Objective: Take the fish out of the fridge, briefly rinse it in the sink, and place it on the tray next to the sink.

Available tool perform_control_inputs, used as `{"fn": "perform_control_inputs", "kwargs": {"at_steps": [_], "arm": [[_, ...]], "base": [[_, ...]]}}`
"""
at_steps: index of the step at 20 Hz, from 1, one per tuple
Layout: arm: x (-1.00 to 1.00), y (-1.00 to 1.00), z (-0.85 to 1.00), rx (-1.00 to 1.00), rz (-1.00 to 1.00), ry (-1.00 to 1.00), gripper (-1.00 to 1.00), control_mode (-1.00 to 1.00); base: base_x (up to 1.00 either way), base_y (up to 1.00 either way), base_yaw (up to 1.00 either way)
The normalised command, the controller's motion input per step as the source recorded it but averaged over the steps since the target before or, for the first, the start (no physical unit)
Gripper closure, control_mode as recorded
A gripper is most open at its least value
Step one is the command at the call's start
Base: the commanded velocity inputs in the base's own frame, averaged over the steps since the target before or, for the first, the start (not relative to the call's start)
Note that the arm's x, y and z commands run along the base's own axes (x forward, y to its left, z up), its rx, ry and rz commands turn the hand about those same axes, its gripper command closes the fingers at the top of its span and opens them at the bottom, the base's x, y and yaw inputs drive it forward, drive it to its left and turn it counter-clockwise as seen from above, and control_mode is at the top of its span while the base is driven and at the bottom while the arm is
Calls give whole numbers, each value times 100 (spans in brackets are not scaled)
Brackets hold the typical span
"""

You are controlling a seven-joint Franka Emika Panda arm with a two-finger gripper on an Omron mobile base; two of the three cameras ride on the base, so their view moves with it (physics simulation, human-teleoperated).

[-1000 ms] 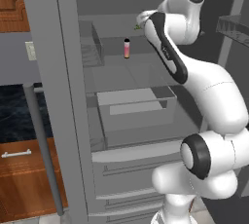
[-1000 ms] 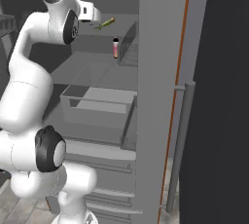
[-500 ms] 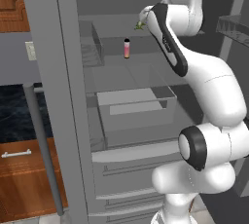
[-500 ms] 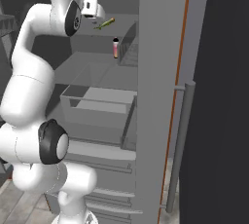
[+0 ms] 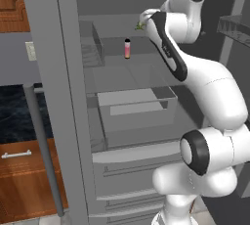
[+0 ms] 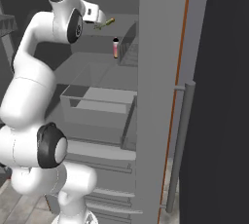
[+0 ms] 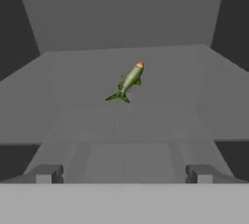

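Vs 1 s back: arm has swung up and fwd, wrist now reaching deeper over the top shelf; base cams unchanged so base hasn't driven. Bottle and bin haven't moved.

Tool point(image 7: 124, 173) is spread fully wide, holding nothing. Hand view has both tips at bottom w/ bare shelf between them. Fish point(image 7: 128, 83) lies flat on the upper shelf of the fridge point(image 5: 73, 97), ahead of the tool and well apart from the tips, roughly centred but a bit up the frame. Body runs diagonal in hand view, orange-ish head end upper right, tail lower left. In right base view the fish point(image 6: 108, 22) sits just past the tool tip, near the shelf's back.

Step in hand, my read: approach for the pick, fridge already open. To do it well:
- roll the wrist so the jaws close across the fish's narrow width, not along its length
- keep it centred between the tips while advancing
- come down low, it's thin and flat, tips need to nearly touch the shelf
- grab mid-body, not the tail
- steer clear of the pink bottle point(image 5: 127, 49) further out on the shelf below

Count: 1 fish, 1 pink bottle, 1 clear bin point(image 5: 136, 105) on the shelf below, 1 long door handle point(image 5: 41, 146).
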Motion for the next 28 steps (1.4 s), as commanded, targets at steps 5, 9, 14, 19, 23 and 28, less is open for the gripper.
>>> {"fn": "perform_control_inputs", "kwargs": {"at_steps": [5,9,14,19,23,28], "arm": [[20,0,0,1,-4,-1,-100,-100],[46,0,0,1,-2,1,-100,-100],[61,0,0,5,-2,0,-100,-100],[58,0,0,2,-2,1,-100,-100],[44,1,0,0,0,0,-100,-100],[37,2,0,0,0,4,-100,-100]], "base": [[0,0,0],[0,0,0],[0,0,0],[0,0,0],[0,0,0],[0,0,0]]}}
